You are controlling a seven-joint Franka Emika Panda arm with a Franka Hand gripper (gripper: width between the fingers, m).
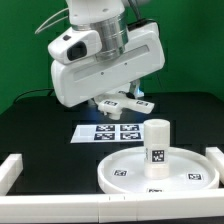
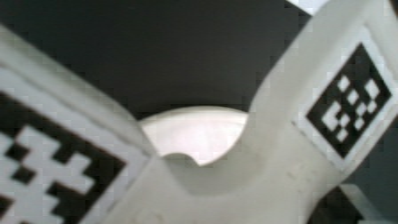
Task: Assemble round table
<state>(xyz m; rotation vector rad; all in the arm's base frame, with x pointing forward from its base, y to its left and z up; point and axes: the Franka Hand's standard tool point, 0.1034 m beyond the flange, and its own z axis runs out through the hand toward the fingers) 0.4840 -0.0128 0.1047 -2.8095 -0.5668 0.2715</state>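
Observation:
My gripper (image 1: 118, 96) hangs above the table's middle, shut on the white cross-shaped foot piece (image 1: 123, 104), which is lifted clear of the table. The foot piece fills the wrist view (image 2: 214, 185); two of its tagged arms spread apart there and my fingers are hidden. The large rimmed round disc (image 1: 125, 172) lies flat at the front, on the exterior view's right. The short cylindrical leg (image 1: 158, 146) stands upright on it. The foot piece is up and to the exterior view's left of the leg, apart from it. A round white shape (image 2: 196, 132) shows between the arms; I cannot tell which part it is.
The marker board (image 1: 108, 132) lies flat under the held foot piece. White straight border rails run along the front (image 1: 60, 206), the exterior view's left (image 1: 10, 170) and right (image 1: 214, 160). The table top is black, with a green backdrop behind.

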